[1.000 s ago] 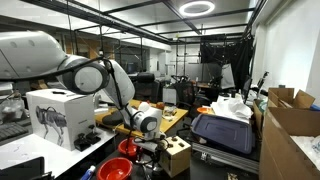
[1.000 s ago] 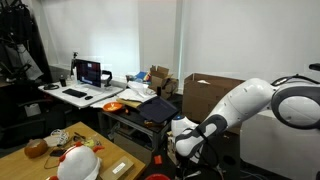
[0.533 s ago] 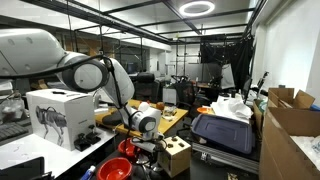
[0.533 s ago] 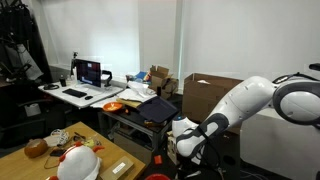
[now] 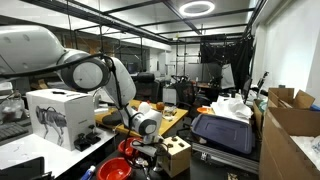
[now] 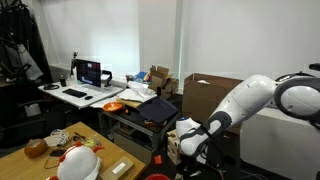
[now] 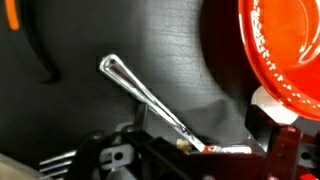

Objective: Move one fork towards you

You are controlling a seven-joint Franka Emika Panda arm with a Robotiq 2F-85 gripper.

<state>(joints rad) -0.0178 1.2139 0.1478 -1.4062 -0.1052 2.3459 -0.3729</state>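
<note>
Polished steel, the fork (image 7: 145, 95) lies slantwise on the dark surface (image 7: 70, 115), its slim rounded handle pointing far-left and its near end under our end effector (image 7: 200, 150). The jaws stand spread wide and empty, positioned, we judge, to pinch it. Right sits a red bowl (image 7: 285, 50).

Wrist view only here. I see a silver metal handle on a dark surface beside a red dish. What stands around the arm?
Observer: A white box printed with a robot-dog picture stands right beside the white robot arm, in an exterior view.
Operator: And on the other side?
Observer: A small tan box sits low, close by.
Operator: Anything further out?
Observer: A white helmet rests on a wooden table off to one side.
</note>
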